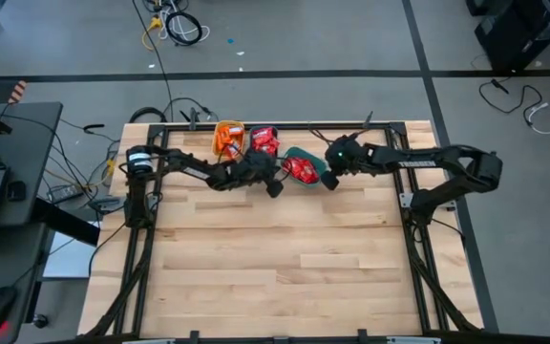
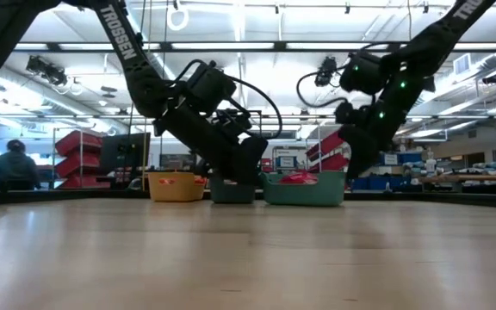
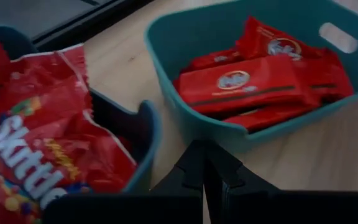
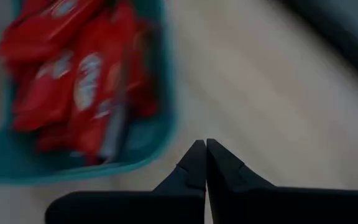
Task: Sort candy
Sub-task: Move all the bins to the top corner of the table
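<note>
Near the worktop's far edge, both claws, left (image 3: 205, 163) and right (image 4: 205, 155), are hovering pinched together, empty, beside bins (image 3: 185, 121) holding sorted candy (image 3: 247, 87): light, slippery crinkly wrappers, probably best pinched across the middle.

A: Is anything readable showing here?

B: Yes. A red candy bag (image 3: 42, 155) in the left wrist view is showing big white letters, "Skittles".

A: And the arms?

B: In the low view, the dark arm (image 2: 119, 43) is carrying white capitals reading "TROSSEN" along its length. Another arm (image 2: 468, 10) at the top corner is showing only a few white letters, cut off.

A: What about the red bars in the teal bin (image 3: 185, 43)?

B: Each red bar (image 3: 241, 87) is wearing a white oval logo, but its lettering is staying too blurred to read.
</note>
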You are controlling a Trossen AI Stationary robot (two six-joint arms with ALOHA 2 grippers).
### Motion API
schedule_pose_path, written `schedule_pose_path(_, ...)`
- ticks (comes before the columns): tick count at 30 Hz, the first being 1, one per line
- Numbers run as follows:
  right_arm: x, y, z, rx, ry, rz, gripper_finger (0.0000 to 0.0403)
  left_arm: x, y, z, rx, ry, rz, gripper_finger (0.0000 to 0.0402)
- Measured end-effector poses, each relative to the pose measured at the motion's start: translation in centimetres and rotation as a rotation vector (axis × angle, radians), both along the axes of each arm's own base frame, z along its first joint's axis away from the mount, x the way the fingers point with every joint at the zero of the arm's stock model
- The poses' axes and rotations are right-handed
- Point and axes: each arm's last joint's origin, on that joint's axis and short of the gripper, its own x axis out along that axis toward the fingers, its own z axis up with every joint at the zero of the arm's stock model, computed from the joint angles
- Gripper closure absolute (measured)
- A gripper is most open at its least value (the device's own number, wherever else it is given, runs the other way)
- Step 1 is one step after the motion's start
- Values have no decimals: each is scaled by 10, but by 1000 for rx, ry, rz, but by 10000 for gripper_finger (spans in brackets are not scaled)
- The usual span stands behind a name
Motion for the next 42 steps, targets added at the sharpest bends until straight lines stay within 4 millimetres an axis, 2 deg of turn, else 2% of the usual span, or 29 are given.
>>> schedule_pose_path(4,10,10,-8,104,-39,79,403,0,3,1,8,-13,13,401)
schedule_pose_path(10,18,39,-8,173,-43,133,403,1,3,3,15,-30,7,401)
schedule_pose_path(16,27,71,-5,202,-65,221,403,3,2,6,13,-64,-50,401)
schedule_pose_path(21,32,87,-3,186,-89,255,403,3,1,13,21,-80,-72,401)
schedule_pose_path(33,33,89,-3,154,-90,228,403,0,0,16,29,-49,-85,401)
schedule_pose_path(39,29,89,7,84,-105,203,403,-5,-1,46,93,-84,-87,401)
schedule_pose_path(42,29,93,15,53,-136,245,403,-12,-3,65,124,-77,-90,401)
